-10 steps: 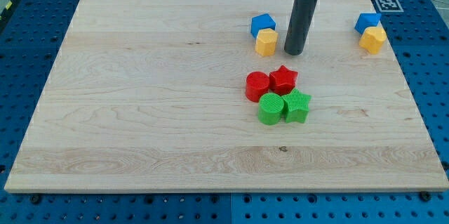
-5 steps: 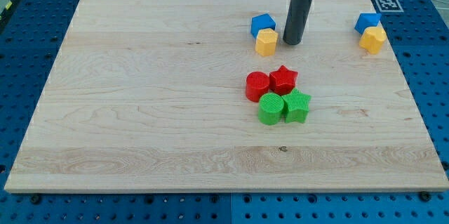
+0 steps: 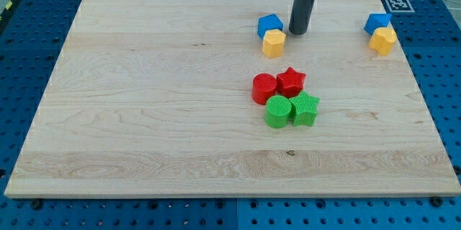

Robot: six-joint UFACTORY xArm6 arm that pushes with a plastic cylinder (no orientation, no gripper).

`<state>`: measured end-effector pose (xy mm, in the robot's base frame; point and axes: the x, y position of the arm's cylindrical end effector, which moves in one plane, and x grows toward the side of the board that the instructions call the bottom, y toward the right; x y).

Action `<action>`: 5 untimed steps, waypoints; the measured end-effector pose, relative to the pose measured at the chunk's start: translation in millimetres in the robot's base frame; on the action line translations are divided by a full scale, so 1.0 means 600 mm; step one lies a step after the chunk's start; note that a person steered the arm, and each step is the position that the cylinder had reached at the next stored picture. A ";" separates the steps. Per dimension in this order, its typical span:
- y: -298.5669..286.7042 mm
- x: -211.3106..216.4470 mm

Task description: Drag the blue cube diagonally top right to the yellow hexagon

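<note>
A single camera looks down at a slant from beyond the view's bottom edge of the wooden surface [image 3: 144, 115], facing toward the view's top. It stands far enough back to take in nearly the whole surface and strips of the blue pegboard bench [image 3: 446, 100] around it. The rod is cut off at the view's top.

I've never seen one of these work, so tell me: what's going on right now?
My tip just right of the blue cube, apart. Yellow hexagon touches that cube's lower side. Second blue-and-yellow pair far right. Nothing between tip and cube.
</note>
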<state>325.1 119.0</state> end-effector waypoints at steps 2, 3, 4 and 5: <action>0.000 -0.006; -0.010 -0.044; -0.018 -0.059; -0.018 -0.060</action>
<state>289.2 108.1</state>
